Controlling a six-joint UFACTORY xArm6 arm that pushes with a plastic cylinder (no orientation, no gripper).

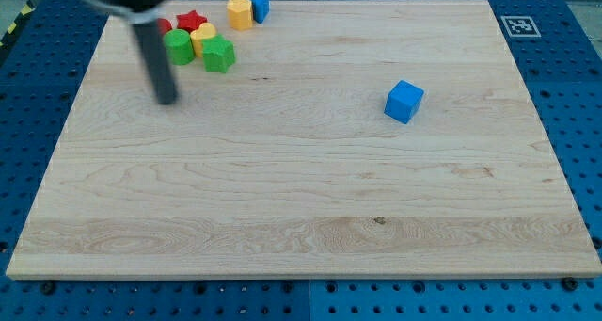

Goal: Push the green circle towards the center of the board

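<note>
The green circle [179, 47] is a round green block near the view's top left, in a cluster of blocks. My tip [167, 101] rests on the board just below the green circle, a short gap apart from it. The rod rises from the tip toward the view's top left and hides part of a red block [165, 25]. A green star-like block [218, 54] sits right of the green circle, with a yellow block [203, 36] and a red star [192, 22] above them.
A yellow hexagonal block [240, 12] and a blue block [258, 4] sit at the board's top edge. A blue cube [404, 102] stands alone right of the middle. The wooden board [301, 217] lies on a blue pegged table with a marker tag [518, 24] at the top right.
</note>
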